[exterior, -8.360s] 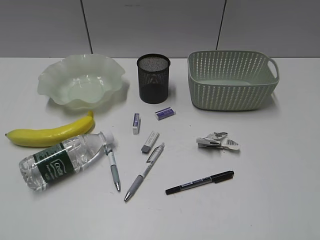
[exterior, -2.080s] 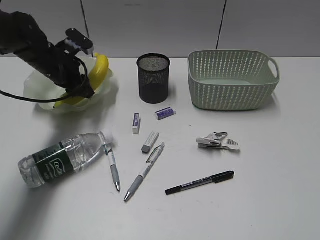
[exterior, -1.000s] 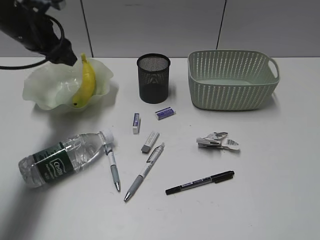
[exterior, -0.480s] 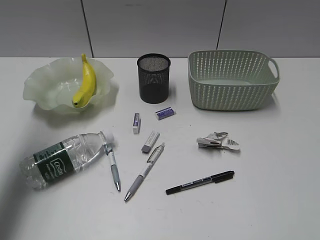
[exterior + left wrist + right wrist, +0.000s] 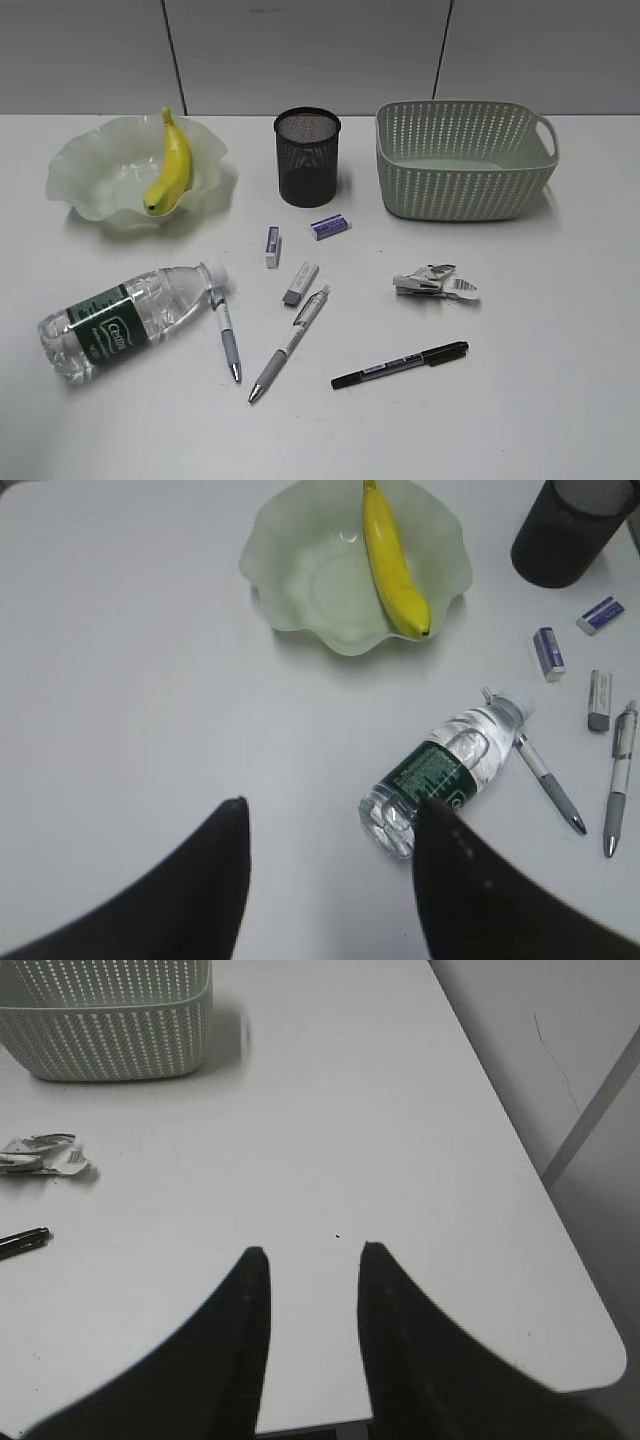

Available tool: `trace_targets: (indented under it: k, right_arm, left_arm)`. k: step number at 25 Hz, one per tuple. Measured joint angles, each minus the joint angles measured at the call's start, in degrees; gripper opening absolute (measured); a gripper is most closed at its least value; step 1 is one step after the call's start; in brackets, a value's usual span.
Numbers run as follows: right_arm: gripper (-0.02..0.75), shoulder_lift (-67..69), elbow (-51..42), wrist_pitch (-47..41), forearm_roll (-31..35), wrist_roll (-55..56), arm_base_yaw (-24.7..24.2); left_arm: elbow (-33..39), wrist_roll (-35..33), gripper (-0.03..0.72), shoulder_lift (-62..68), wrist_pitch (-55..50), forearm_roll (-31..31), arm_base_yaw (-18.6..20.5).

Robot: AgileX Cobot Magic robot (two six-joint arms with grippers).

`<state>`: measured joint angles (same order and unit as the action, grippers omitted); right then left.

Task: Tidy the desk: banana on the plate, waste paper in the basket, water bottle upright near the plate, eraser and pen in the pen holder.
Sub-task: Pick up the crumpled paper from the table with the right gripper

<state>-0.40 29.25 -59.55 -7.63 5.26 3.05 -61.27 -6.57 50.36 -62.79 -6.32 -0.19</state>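
The counter point(image 5: 560, 380) is a plain, matte white slab. On it sits the plate point(image 5: 95, 180), a translucent pale-green dish with a wavy, ruffled rim, and in it lies one smooth, curved yellow banana point(image 5: 170, 165), its stem resting on the far rim. One pen holder point(image 5: 307, 157), a black metal mesh cylinder, stands upright. One basket point(image 5: 465, 160), pale sage-green plastic with perforated woven-look sides and a handle cut-out, stands beside it. One clear, ribbed water bottle point(image 5: 125, 320) with a dark green label and white cap lies on its side. There are three small block erasers: two white with purple print point(image 5: 272, 245) point(image 5: 330, 227) and one grey-white point(image 5: 299, 283). There are three pens: a white-and-grey pen point(image 5: 227, 335) touching the bottle's cap, a silver-grey pen point(image 5: 289, 343), and a slim black pen point(image 5: 400, 365). One crumpled wad of waste paper point(image 5: 435, 283) is white-grey with dark print.

The left tool point(image 5: 330, 825) hangs above the counter, its two dark tapered fingers point(image 5: 205, 880) apart with nothing between them; the bottle lies just beyond its right-hand finger, with the plate and banana farther ahead. The right tool point(image 5: 312, 1260) hovers over bare counter near the edge, its fingers point(image 5: 400, 1330) parted and empty; the waste paper and the black pen's tip lie well off to its left, the basket ahead and left.
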Motion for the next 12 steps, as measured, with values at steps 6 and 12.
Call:
trace_targets:
  k: [6, 12]
  right_arm:
    - [0.256, 0.0, 0.0, 0.0, 0.13, 0.0, 0.0]
    - [0.256, 0.0, 0.0, 0.0, 0.18, 0.0, 0.0]
  left_arm:
    - [18.58, 0.0, 0.391, -22.96, 7.01, -0.19, -1.22]
    - [28.41, 0.0, 0.388, -38.25, 5.93, -0.13, -5.87]
